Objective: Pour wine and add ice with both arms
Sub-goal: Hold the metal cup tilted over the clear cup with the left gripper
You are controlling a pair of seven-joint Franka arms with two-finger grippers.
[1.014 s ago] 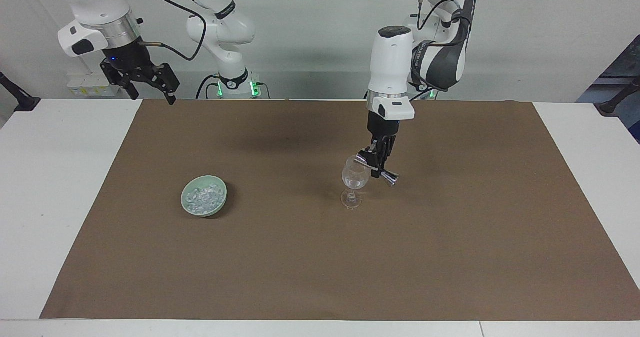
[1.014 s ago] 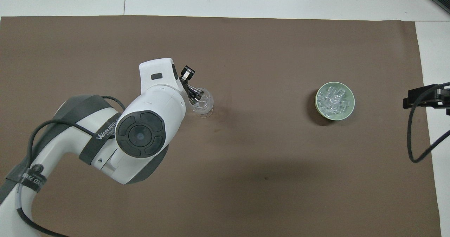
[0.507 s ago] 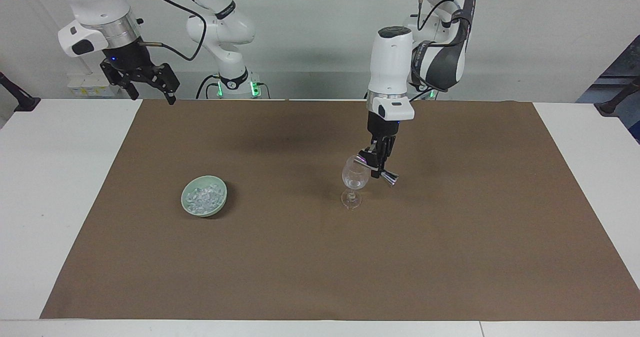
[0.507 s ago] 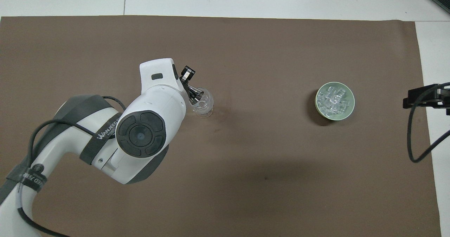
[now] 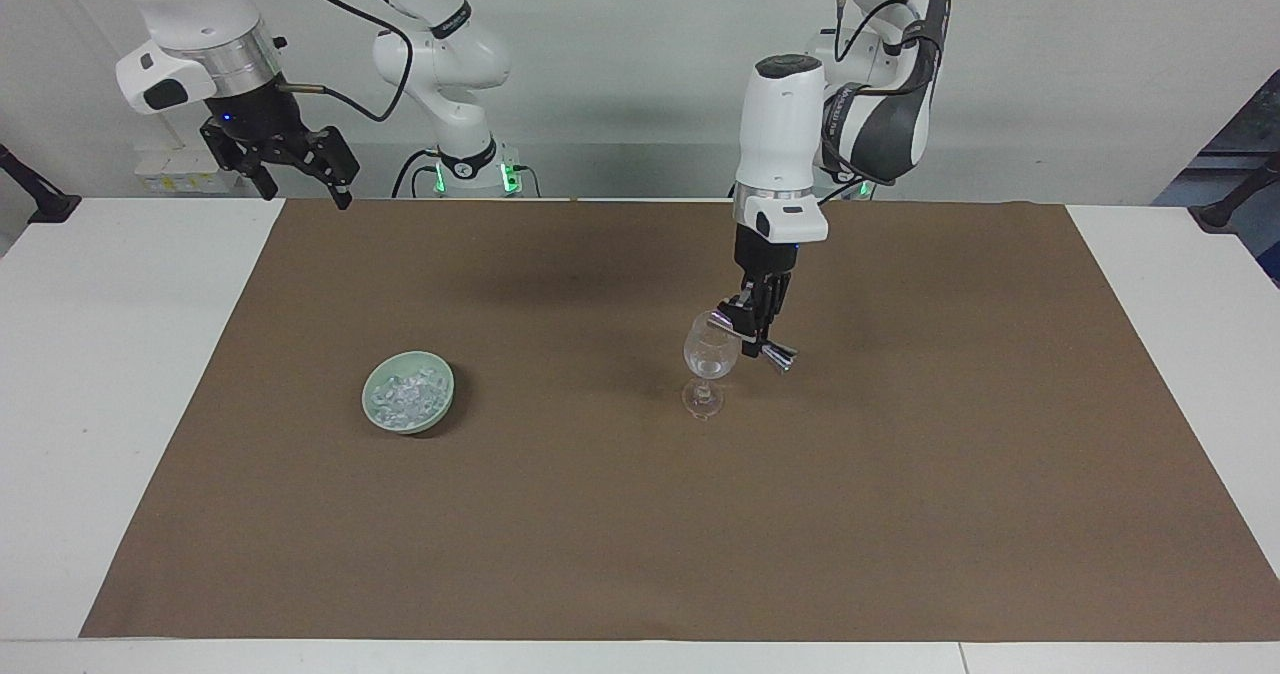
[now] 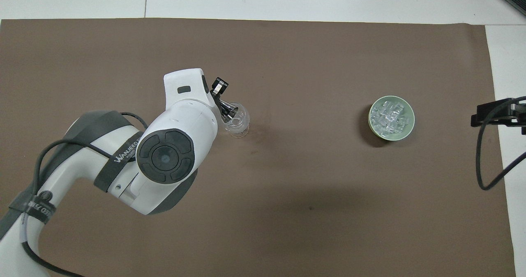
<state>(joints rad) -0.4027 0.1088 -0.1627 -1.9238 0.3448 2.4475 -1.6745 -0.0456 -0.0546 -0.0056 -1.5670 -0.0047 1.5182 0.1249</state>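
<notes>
With the left gripper [image 5: 752, 332] clamped on a metal jigger [image 5: 765, 347] tilted at the wine glass [image 5: 711, 362] rim, and the right gripper [image 5: 300, 172] held wide open at the worktop [image 5: 80, 374] edge, the glass may be toppled by sideways contact.

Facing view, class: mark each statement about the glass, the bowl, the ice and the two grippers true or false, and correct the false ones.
1. The wine glass stands upright on the brown mat. True.
2. The ice lies in the glass. False: it is heaped in the green bowl.
3. The left gripper holds a metal tool over the glass. True.
4. The right gripper is over the bowl. False: it waits, open, at the mat's edge nearest the robots.
</notes>
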